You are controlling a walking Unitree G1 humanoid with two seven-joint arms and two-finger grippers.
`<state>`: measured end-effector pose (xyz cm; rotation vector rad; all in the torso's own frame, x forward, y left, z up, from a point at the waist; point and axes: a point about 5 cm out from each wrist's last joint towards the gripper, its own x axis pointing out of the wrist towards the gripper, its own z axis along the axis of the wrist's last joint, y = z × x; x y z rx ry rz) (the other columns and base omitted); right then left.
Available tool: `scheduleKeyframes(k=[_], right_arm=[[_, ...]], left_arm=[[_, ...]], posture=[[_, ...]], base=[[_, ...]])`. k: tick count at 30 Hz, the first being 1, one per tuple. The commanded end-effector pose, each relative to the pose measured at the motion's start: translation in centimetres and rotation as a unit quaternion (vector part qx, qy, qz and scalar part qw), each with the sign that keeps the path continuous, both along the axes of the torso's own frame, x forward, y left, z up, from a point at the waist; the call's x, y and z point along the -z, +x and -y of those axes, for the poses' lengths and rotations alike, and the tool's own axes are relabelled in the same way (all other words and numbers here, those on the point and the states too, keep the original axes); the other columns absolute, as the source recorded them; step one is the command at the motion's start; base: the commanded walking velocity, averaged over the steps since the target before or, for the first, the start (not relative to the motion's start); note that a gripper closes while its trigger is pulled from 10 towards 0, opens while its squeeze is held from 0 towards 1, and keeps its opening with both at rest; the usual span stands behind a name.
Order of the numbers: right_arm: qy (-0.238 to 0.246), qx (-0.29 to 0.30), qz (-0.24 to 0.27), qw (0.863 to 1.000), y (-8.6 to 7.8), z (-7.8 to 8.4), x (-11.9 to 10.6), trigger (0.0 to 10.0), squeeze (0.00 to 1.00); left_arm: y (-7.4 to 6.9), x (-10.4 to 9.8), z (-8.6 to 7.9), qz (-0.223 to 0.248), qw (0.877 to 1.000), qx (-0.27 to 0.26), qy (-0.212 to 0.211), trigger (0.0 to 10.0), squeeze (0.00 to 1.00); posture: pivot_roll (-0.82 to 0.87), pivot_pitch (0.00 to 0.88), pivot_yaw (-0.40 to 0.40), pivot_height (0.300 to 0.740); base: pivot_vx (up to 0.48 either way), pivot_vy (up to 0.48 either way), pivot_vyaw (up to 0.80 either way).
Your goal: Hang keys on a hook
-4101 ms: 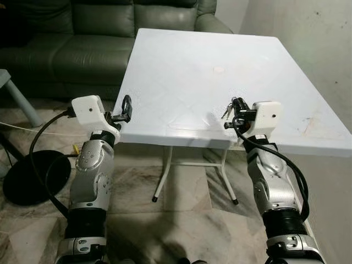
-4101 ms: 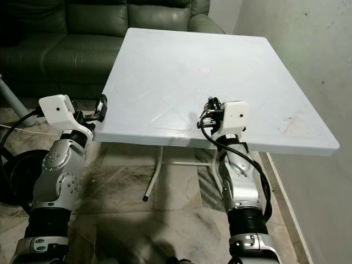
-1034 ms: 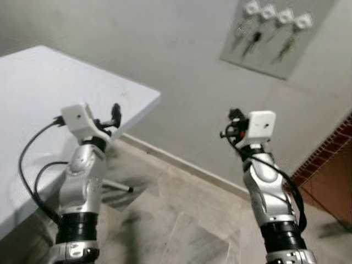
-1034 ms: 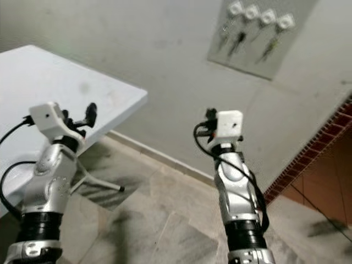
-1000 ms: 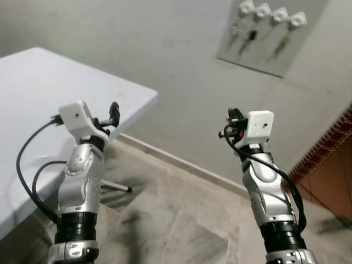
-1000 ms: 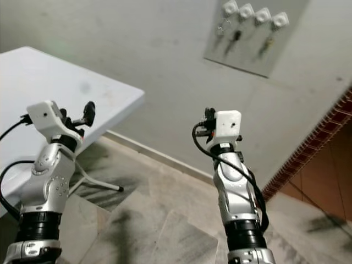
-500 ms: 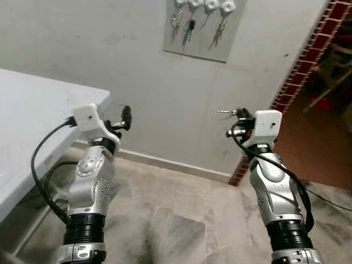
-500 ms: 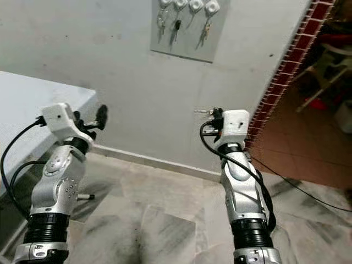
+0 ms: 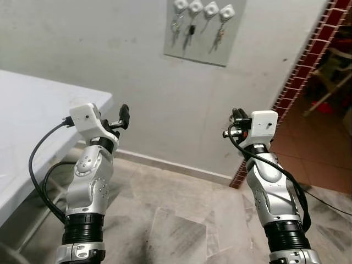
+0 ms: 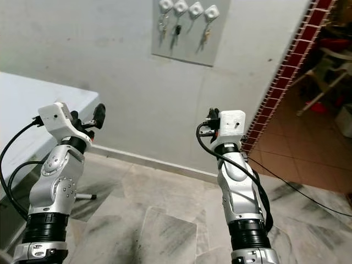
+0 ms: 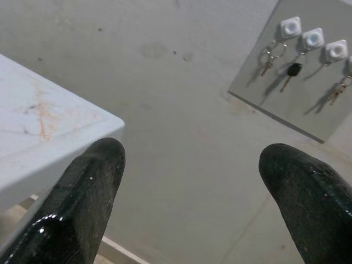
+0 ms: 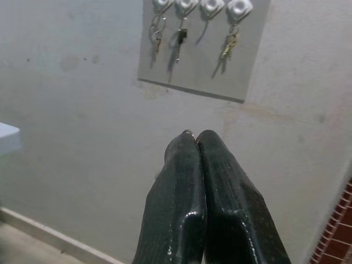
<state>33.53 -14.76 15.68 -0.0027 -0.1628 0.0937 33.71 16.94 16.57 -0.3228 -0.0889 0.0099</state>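
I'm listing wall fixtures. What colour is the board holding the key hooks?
Plain grey, the board has white hooks; the right wrist view shows it best.

A white tabletop (image 9: 22, 110) stood at the left, near a grey wall (image 9: 110, 49). Marbled floor tiles (image 9: 176, 220) lay below. A red brick pillar (image 9: 308, 60) edged a doorway with terracotta flooring (image 9: 324, 159) beyond.
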Motion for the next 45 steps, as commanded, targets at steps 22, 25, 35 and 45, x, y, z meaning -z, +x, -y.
scheduleKeyframes(k=[22,25,35,45], right_arm=[[-0.021,0.003,0.004,1.0,-1.0,1.2,0.2,10.0,0.0],[-0.018,0.001,0.004,1.0,-1.1,0.8,0.2,10.0,0.0],[-0.009,0.01,0.006,1.0,-1.2,0.9,0.1,10.0,0.0],[0.012,0.011,-0.012,1.0,-1.3,0.9,0.4,10.0,0.0]], left_arm=[[-1.3,0.6,1.5,-0.009,0.995,0.081,0.055,10.0,0.0],[-1.3,0.4,1.4,-0.008,0.995,0.081,0.057,10.0,0.0],[-1.3,0.2,0.9,-0.01,0.995,0.079,0.065,10.0,0.0],[-1.2,0.2,1.0,-0.012,0.994,0.085,0.068,10.0,0.0]], posture=[[0.05,0.021,-0.045,0.74],[0.05,0.026,-0.042,0.74],[0.05,0.038,-0.032,0.74],[0.05,0.043,-0.024,0.74]], base=[[0.364,0.0,0.0],[0.48,0.0,0.0],[0.479,0.0,0.0],[0.478,0.0,-0.17]])
